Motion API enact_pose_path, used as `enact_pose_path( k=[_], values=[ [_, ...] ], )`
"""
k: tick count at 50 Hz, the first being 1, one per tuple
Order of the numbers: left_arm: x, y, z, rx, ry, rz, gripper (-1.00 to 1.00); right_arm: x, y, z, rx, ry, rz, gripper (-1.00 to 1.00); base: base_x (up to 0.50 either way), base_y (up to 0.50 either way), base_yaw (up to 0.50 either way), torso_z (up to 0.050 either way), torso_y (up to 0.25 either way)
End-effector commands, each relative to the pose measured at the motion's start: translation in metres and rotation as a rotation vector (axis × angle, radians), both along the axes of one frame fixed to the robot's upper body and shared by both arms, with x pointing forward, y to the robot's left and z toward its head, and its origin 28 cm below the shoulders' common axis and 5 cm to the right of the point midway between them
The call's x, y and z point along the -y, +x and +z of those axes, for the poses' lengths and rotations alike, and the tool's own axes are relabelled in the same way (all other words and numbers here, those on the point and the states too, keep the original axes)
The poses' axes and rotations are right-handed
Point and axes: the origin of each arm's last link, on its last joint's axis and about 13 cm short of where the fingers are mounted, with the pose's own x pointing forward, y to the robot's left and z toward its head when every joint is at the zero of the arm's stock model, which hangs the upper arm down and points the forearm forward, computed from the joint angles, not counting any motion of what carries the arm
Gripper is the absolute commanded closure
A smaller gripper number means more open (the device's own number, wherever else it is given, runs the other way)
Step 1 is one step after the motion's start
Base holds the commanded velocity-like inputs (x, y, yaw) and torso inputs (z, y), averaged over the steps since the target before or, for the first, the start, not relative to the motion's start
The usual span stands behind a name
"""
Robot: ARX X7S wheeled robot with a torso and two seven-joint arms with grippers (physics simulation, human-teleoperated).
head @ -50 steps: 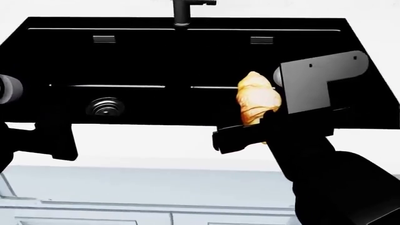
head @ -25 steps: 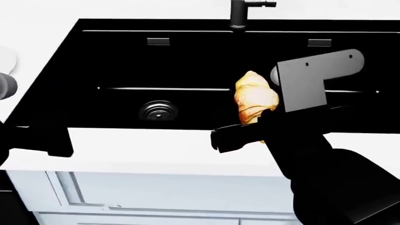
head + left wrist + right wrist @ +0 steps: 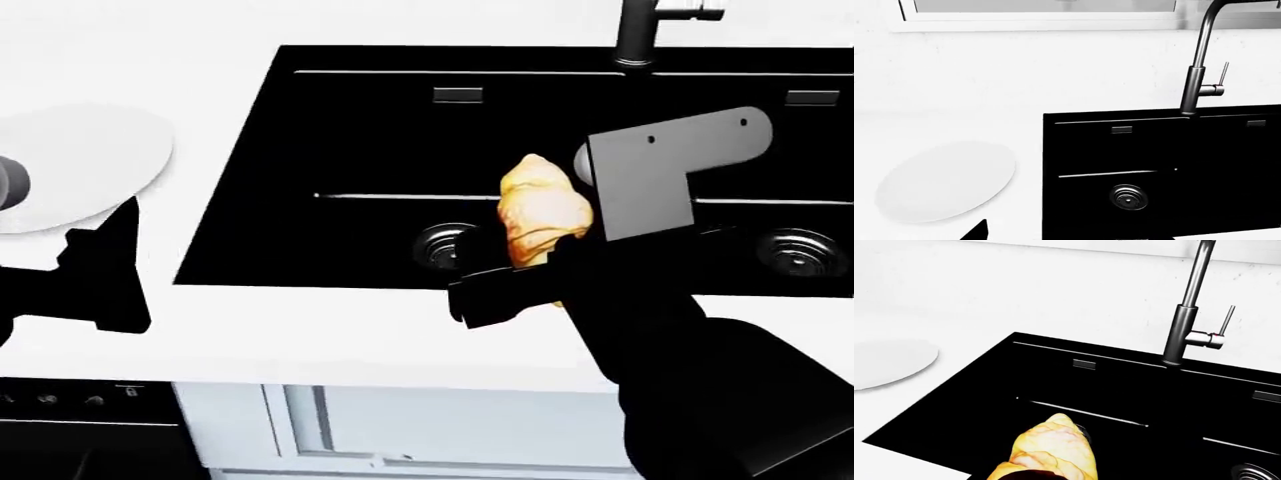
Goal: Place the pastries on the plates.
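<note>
A golden ridged croissant (image 3: 541,215), one of the pastries, stands point-up in my right gripper (image 3: 527,285), which is shut on its lower end above the black sink. The right wrist view shows the same croissant (image 3: 1051,450) close up over the basin. A plain white plate (image 3: 80,170), one of the plates, lies on the white counter left of the sink; it also shows in both wrist views (image 3: 947,180) (image 3: 887,362). My left gripper (image 3: 100,270) hovers by the plate's near edge. One finger (image 3: 977,232) shows, with nothing between the jaws.
A black double sink (image 3: 334,120) fills the counter's middle, with drains (image 3: 441,245) (image 3: 798,248) and a dark tall faucet (image 3: 641,30) at its back. A white counter strip (image 3: 334,340) runs in front. Below are cabinet fronts and appliance knobs (image 3: 54,398).
The head view has swung left: the sink and faucet slid right and the white plate came into view. The croissant stays held in my right gripper.
</note>
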Motion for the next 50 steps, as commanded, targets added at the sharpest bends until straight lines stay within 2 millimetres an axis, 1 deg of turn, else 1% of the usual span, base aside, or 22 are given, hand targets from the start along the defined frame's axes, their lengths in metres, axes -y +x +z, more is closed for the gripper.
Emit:
enact_pose_path(
  k=[1, 9, 12, 25, 32, 37, 45, 50],
  values=[
    [-0.0023, -0.0004, -0.0005, -0.001, 0.002, 0.007, -1.00, 0.0002, 0.0006, 0.0006, 0.010, -0.009, 0.003, 1.00, 0.15, 0.50, 0.00, 0.000, 0.000],
    [0.0016, 0.0029, -0.0001, -0.003, 0.005, -0.001, -1.00, -0.0008, 0.0022, 0.0012, 0.011, -0.008, 0.010, 1.00, 0.15, 0.50, 0.00, 0.000, 0.000],
    [0.0039, 0.0035, -0.0031, -0.006, 0.006, -0.007, -1.00, -0.0014, 0.0032, 0.0006, 0.007, -0.011, 0.016, 1.00, 0.15, 0.50, 0.00, 0.000, 0.000],
    [-0.0039, 0.0010, -0.0015, -0.001, 0.002, 0.010, -1.00, -0.0026, 0.0051, 0.0022, 0.008, -0.018, 0.017, 1.00, 0.15, 0.50, 0.00, 0.000, 0.000],
    [-0.0005, 0.0015, 0.0007, 0.005, 0.005, 0.005, -1.00, -0.0020, 0.0040, 0.0032, 0.012, -0.014, 0.013, 1.00, 0.15, 0.50, 0.00, 0.000, 0.000],
    [-0.0010, 0.0015, 0.0020, 0.006, 0.006, 0.003, -1.00, -0.0017, 0.0040, 0.0033, 0.015, -0.012, 0.014, 1.00, 0.21, 0.17, 0.00, 0.000, 0.000],
    [0.0009, 0.0029, -0.0012, 0.003, -0.002, 0.002, -1.00, -0.0030, 0.0032, 0.0025, 0.014, -0.016, 0.018, 1.00, 0.26, 0.10, 0.00, 0.000, 0.001],
    [-0.0018, 0.0022, -0.0009, 0.005, -0.001, 0.004, -1.00, -0.0038, 0.0029, 0.0010, 0.006, -0.020, 0.020, 1.00, 0.25, 0.12, 0.00, 0.000, 0.000]
  ],
)
